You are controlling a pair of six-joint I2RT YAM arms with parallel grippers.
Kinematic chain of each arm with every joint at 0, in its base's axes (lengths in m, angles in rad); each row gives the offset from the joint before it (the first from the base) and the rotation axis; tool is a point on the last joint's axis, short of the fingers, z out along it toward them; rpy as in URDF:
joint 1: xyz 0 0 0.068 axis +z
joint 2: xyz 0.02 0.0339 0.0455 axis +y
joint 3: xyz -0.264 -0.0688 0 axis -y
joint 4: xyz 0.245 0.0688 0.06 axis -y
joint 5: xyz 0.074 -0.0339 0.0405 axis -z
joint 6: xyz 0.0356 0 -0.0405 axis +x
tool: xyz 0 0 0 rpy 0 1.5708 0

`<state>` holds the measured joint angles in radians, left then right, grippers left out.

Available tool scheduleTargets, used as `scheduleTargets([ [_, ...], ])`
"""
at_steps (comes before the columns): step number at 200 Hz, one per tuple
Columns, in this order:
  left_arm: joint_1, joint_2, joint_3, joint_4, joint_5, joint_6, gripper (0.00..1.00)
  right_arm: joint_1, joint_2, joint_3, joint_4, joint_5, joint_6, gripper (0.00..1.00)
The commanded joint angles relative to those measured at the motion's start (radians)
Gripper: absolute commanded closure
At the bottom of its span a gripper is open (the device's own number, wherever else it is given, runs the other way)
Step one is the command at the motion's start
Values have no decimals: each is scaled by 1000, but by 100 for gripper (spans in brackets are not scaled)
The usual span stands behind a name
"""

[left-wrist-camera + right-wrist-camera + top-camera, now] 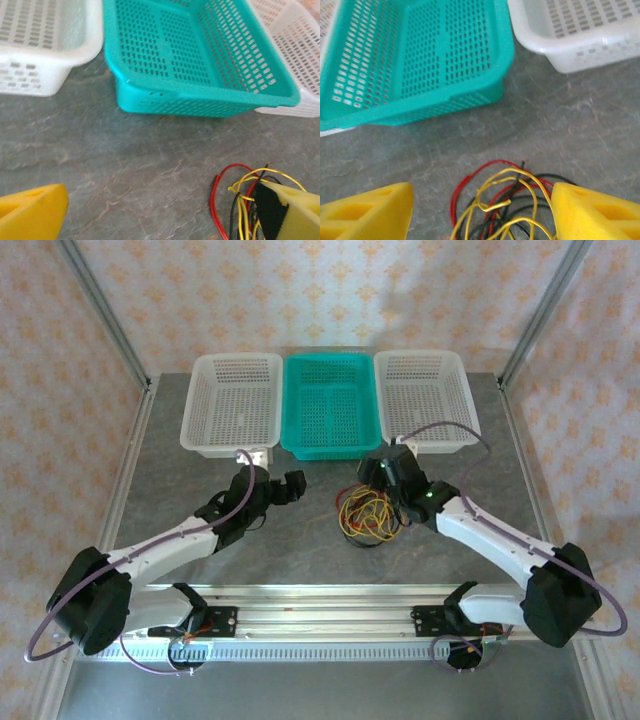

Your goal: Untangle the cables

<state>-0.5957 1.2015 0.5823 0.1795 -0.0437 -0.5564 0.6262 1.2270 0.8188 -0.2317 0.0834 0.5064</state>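
Cables point(368, 511) yellow, red, black; middle basket point(330, 405) teal; left basket point(232, 400), right basket point(425, 390) white; tabletop point(300, 550) veined grey.

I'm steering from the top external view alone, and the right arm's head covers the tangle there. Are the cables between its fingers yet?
Observer: Yes. In the right wrist view the cables lie between the two fingers of the right gripper, whose jaws stand apart.
Operator: Is the tangle centred in that gap?
Observer: No. Yellow and black strands reach right up to one finger, while a strip of table shows beside the other.
Operator: And the left gripper?
Observer: The left gripper is open above the table, with the tangle's edge by one of its fingers.
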Motion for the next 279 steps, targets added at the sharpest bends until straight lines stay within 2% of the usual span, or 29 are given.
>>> scheduleTargets([
  [1,-4,3,-39,82,-20,-78,2,6,29,-19,31,31,51,27],
  [59,-3,64,-33,105,-40,-154,1,21,230,52,143,69,92,29],
  [115,-3,134,33,39,-88,-199,1,20,419,189,140,137,138,30],
  [150,-3,139,27,76,-37,-152,0,17,509,268,126,150,150,30],
  [188,-3,130,8,77,-57,-133,0,9,572,335,121,139,140,30],
  [238,-3,100,3,51,-62,-90,1,2,610,389,109,119,126,30],
  [279,-9,95,-5,95,37,-60,1,4,455,261,178,69,81,28],
])
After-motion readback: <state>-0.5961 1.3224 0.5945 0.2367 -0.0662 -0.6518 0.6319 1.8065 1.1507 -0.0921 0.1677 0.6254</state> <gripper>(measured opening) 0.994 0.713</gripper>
